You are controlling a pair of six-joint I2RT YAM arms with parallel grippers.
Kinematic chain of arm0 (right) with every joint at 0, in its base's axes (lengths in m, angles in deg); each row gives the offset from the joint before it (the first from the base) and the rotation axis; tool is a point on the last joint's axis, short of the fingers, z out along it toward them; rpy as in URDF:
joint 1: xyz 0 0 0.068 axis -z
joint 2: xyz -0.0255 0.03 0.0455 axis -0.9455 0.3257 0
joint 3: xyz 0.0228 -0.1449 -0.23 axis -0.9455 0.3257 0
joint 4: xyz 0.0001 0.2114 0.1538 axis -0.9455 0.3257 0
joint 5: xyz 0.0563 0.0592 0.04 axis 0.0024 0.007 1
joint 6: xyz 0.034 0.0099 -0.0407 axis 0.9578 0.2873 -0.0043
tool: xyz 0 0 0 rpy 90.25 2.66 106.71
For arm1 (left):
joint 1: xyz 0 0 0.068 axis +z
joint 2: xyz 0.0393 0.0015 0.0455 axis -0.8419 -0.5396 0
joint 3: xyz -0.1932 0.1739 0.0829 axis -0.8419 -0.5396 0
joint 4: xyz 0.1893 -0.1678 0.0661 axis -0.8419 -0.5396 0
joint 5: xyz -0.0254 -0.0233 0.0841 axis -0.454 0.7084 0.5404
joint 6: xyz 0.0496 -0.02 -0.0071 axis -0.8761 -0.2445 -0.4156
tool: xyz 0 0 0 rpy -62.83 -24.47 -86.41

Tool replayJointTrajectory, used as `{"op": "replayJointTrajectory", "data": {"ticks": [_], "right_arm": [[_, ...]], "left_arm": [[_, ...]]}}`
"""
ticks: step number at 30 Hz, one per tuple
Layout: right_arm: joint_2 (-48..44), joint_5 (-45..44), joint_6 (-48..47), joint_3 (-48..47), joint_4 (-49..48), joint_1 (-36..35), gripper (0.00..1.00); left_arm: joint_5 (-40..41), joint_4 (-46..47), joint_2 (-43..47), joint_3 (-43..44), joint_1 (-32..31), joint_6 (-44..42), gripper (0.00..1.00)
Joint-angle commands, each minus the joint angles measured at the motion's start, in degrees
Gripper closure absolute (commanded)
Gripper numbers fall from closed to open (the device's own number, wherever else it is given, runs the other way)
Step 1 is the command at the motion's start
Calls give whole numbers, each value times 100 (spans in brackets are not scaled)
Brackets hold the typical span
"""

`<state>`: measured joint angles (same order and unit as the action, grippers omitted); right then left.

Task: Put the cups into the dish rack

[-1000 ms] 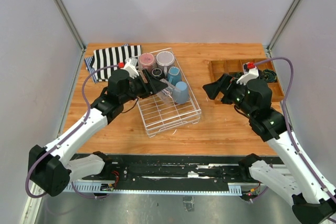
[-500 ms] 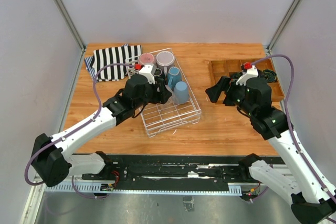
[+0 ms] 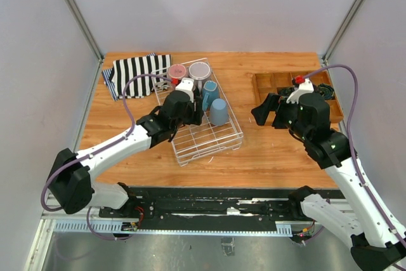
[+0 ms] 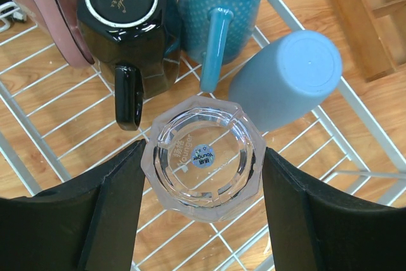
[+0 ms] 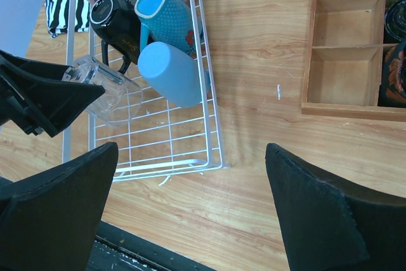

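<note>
Right, top view first: the left claw [image 3: 191,112] sits over the middle of the dish rack [image 3: 212,144], and the wrist hides its grip from here. At the rack's far end we see the pink mug [image 3: 177,71] and grey-lilac cup [image 3: 200,69], with the blue mug [image 3: 209,93] and light blue tumbler [image 3: 219,113] just nearer. The right claw [image 3: 269,113] hangs above bare desk [image 3: 279,153], between the rack and the wooden tray [image 3: 271,82], touching nothing. A striped cloth [image 3: 136,68] lies at the far left corner.

Left wrist: the claw is closed partway on the clear glass [image 4: 203,160], base towards the camera, with its fingers [image 4: 114,207] pressed on opposite sides. The glass is over the rack's grid, just beside the dark mug [image 4: 127,17] handle and the tumbler. We can't tell if it touches the wires. The dark mug shows its base up.

Right wrist: the right claw's fingers are spread as wide as they go, with nothing between them and desk beneath. From here we see the glass tilted in the left claw, over the grid next to the tumbler.
</note>
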<state>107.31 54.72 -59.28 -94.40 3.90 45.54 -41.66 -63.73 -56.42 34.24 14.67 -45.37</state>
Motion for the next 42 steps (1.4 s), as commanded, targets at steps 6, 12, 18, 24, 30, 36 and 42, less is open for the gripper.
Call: {"op": "replayJointTrajectory", "data": {"ticks": [6,12,18,24,30,36,42], "right_arm": [[-91,-92,-195,-166,102,157,1],[-58,-49,-224,-185,122,228,1],[-12,-9,-267,-232,153,294,2],[-19,27,-294,-231,163,347,2],[-14,67,-307,-225,170,381,2],[9,127,-297,-209,163,390,2],[-8,168,-264,-163,160,392,2]], "left_arm": [[350,672,-177,-203,-88,-194,94],[408,724,-524,-104,-127,-265,94],[423,777,-832,98,-187,-303,93],[577,685,-958,252,-223,-350,70],[609,675,-952,278,-224,-358,30],[536,915,-766,146,-237,-415,13],[467,963,-523,103,-241,-346,6]]}}
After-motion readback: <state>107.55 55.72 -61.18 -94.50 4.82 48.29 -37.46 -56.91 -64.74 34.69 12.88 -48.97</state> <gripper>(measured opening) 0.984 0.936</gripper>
